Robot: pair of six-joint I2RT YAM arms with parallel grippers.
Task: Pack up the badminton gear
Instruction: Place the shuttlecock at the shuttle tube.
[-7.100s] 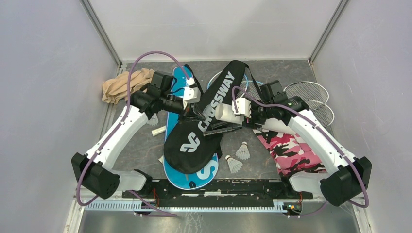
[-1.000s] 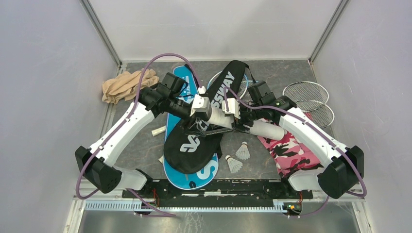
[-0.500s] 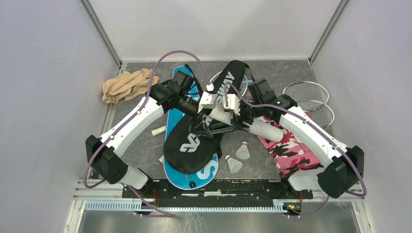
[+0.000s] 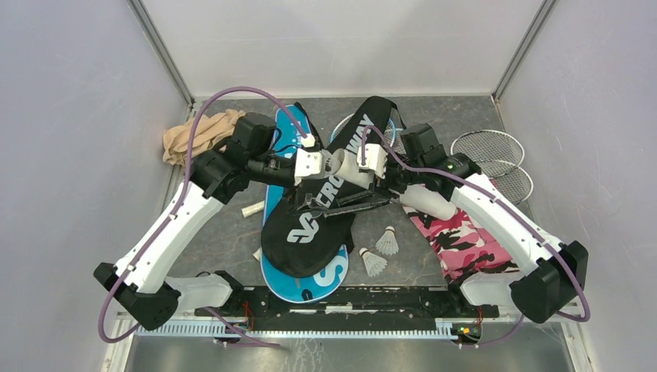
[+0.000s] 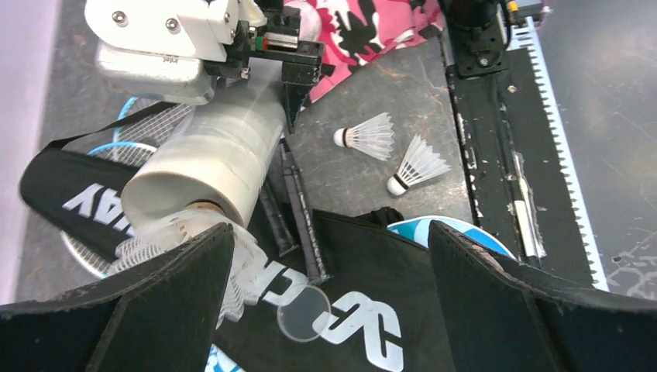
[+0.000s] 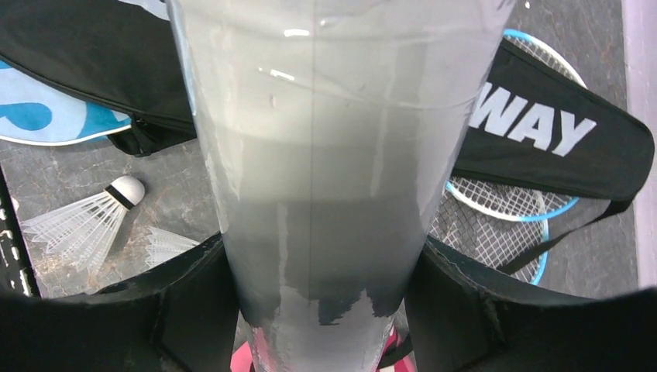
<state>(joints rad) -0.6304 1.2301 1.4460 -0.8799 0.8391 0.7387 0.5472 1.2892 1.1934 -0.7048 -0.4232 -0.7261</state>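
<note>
Nearby, white tube (image 4: 345,167) above black cover (image 4: 306,232), loose shuttlecocks (image 4: 387,242), pink camo cloth (image 4: 469,244).

1. Tube (image 6: 325,155): translucent white plastic, smooth, glossy.
2. Black cover (image 4: 306,225): matt woven cloth, white print.
3. Shuttlecock (image 5: 370,136): white, finely ribbed skirt.
4. Tabletop (image 4: 457,108): dark, mottled, dull.
5. Camouflage cloth (image 4: 465,244): soft pink fabric.

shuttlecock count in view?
3. Two shuttlecocks lie loose on the table, right of the black cover. A third shuttlecock pokes from the mouth of the tube held by the right gripper. More may be hidden inside.
</note>
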